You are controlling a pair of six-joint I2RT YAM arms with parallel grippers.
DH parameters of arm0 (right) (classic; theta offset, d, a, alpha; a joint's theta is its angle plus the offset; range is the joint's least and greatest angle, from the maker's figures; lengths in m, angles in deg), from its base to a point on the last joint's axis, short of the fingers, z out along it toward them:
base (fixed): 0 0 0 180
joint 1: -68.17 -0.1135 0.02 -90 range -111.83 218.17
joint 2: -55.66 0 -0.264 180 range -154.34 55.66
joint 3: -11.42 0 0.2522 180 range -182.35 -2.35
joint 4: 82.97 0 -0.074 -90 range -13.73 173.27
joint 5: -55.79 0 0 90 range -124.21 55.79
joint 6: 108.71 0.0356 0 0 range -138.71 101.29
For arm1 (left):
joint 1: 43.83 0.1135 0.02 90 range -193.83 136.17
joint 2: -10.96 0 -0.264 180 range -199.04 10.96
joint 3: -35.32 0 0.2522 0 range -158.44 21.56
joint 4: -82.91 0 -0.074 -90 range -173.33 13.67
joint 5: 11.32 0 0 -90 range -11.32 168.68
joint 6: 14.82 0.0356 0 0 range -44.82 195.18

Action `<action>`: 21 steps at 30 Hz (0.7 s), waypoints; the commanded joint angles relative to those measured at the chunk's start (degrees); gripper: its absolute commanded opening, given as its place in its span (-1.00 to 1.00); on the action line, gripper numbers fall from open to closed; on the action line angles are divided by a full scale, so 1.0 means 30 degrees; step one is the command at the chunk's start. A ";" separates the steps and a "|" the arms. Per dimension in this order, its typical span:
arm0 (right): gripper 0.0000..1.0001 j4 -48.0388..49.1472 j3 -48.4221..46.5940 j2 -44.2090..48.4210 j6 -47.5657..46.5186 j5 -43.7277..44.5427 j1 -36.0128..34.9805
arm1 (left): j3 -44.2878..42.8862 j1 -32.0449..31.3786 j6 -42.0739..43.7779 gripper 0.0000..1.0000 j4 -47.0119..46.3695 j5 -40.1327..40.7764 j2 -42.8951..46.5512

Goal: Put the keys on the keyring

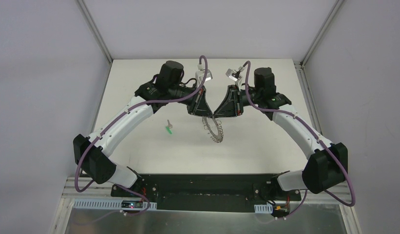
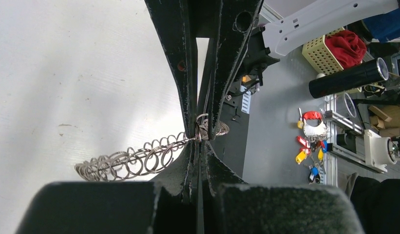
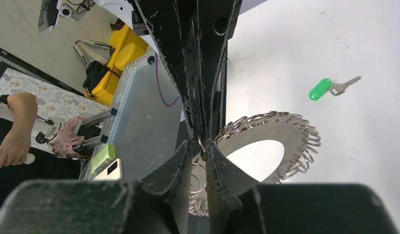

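**Desk:** Status on the ring?

**Me:** While both arms meet over the middle of the table (image 1: 266, 141), my left gripper (image 2: 200, 134) is pinched tight on one wire loop at the rim of the keyring (image 1: 213, 130). It reaches in from 9 o'clock.

**Desk:** And the other claw?

**Me:** My right gripper (image 3: 201, 142) reaches in from 3 o'clock. Its fingers are almost together, closing on a loop just beside the left's. The ring hangs tilted below the two tips. I cannot tell whether its low edge touches the table.

**Desk:** Where's the key?

**Me:** The key (image 1: 169, 129) lies flat on the table at 9 o'clock from the ring, well apart from it. Its green head points to 6 o'clock, and nothing is touching it.
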 commanded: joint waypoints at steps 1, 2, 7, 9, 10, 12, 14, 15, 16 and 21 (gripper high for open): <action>-0.66 0.0014 -0.0552 0.0785 -0.0624 -0.0371 0.0110 | 0.0099 0.0145 -0.0252 -1.00 -0.1119 -0.0923 0.0683; -0.67 0.0024 -0.0549 0.0774 -0.0642 -0.0359 0.0117 | 0.0101 0.0174 -0.0244 -1.00 -0.1118 -0.0945 0.0700; -0.75 0.0035 -0.0478 0.0750 -0.0667 -0.0316 0.0151 | 0.0200 0.0234 -0.0316 -1.00 -0.1245 -0.1007 0.0798; -0.84 0.0013 -0.0506 0.0739 -0.0666 -0.0296 0.0158 | 0.0261 0.0252 -0.0341 -1.00 -0.1315 -0.1006 0.0831; -0.91 0.0016 -0.0507 0.0742 -0.0684 -0.0288 0.0159 | 0.0275 0.0268 -0.0365 -1.00 -0.1348 -0.1000 0.0857; -1.00 0.0020 -0.0506 0.0772 -0.0667 -0.0217 0.0139 | 0.0331 0.0296 -0.0416 -1.00 -0.1422 -0.1026 0.0904; -1.00 -0.0009 -0.0514 0.0793 -0.0700 -0.0055 0.0194 | 0.0412 0.0325 -0.0416 -1.00 -0.1509 -0.1022 0.0945; -1.00 -0.0005 -0.0533 0.0804 -0.0717 0.0021 0.0252 | 0.0448 0.0336 -0.0378 -1.00 -0.1526 -0.1046 0.0970; -1.00 -0.0033 -0.0536 0.0835 -0.0782 0.0144 0.0328 | 0.0478 0.0370 -0.0285 -1.00 -0.1513 -0.1060 0.0999; -1.00 -0.2317 -0.0829 0.1061 -0.3131 0.0534 0.0685 | 0.0521 0.0736 0.1314 -0.26 -0.0650 -0.0545 0.1679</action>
